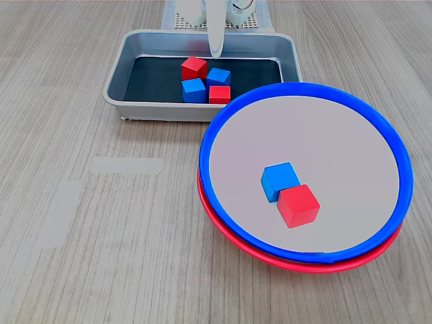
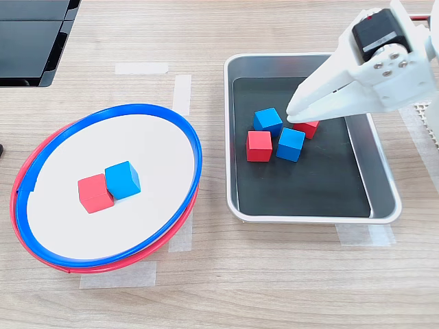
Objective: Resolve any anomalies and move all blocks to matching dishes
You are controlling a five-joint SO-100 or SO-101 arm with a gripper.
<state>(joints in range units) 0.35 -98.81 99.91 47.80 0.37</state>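
Note:
The blue-rimmed dish [image 1: 297, 87] [image 2: 137, 109] sits stacked inside the red-rimmed dish [image 1: 304, 266] [image 2: 103, 268], so only the red rim shows beneath it. On its pale inside a blue block [image 1: 279, 181] [image 2: 123, 179] touches a red block [image 1: 298, 206] [image 2: 95, 193]. The grey metal tray [image 1: 202, 112] [image 2: 309, 218] holds two red blocks [image 1: 194, 67] [image 1: 219, 94] and two blue blocks [image 1: 218, 76] [image 1: 193, 90]. My white gripper [image 1: 216, 51] [image 2: 292, 114] hovers over the tray's blocks, shut and holding nothing. It partly hides one red block [image 2: 308, 129].
Pale tape patches [image 1: 127, 165] [image 2: 141, 68] lie on the wooden table. A black object [image 2: 31, 41] fills the second exterior view's top left corner. The arm's base stands on a white mesh pad [image 1: 182, 22] behind the tray.

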